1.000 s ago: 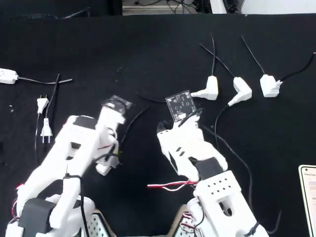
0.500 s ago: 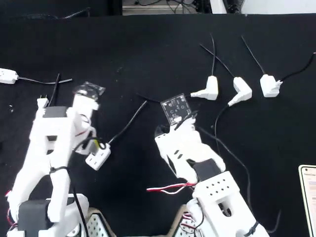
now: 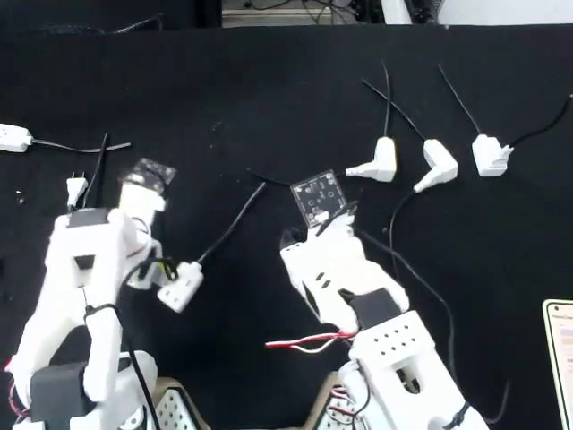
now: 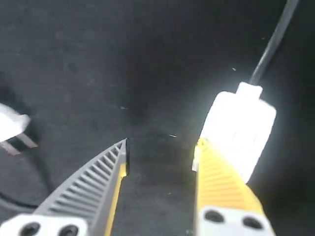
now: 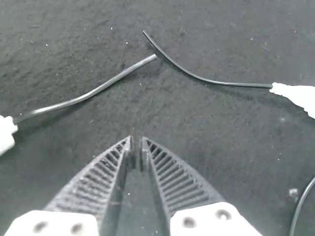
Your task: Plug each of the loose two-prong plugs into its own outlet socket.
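Left gripper [image 4: 160, 150]: jaws apart, empty. 1 outlet socket [image 3: 182, 285], lower left of high view, sits beside the gap, not in it. Risk: closing shoves it aside. Right gripper [image 5: 136, 147]: closed, empty.

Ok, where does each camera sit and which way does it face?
High view: fixed above the table, looking down on both arms.
Left wrist view: on that wrist, facing past the open left claw at a white block.
Right wrist view: on that wrist, facing the table past the shut right claw.
Shared: high view shows the white block too.
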Robot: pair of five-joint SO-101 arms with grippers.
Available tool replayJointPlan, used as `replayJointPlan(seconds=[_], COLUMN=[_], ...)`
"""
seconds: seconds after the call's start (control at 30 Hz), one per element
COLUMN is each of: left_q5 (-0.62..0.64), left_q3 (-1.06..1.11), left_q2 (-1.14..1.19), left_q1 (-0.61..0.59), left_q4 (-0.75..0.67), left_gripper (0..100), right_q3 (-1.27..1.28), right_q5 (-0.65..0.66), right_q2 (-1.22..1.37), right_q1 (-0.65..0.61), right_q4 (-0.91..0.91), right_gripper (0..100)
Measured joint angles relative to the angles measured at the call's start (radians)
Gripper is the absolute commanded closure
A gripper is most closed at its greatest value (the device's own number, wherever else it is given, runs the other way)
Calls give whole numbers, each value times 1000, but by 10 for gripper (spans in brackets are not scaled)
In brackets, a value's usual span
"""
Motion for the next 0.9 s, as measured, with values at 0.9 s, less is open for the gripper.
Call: replayJointPlan(seconds=[0.9], left_q5=[273], left_q3=[-140], left_q2=[0], left_q1=[390], left_q4=[-40], left_gripper=[776], right_q3=[15], right_q5=[0], right_q2=[0], right_q1=[0], right_q4=[-23], right_gripper=[987])
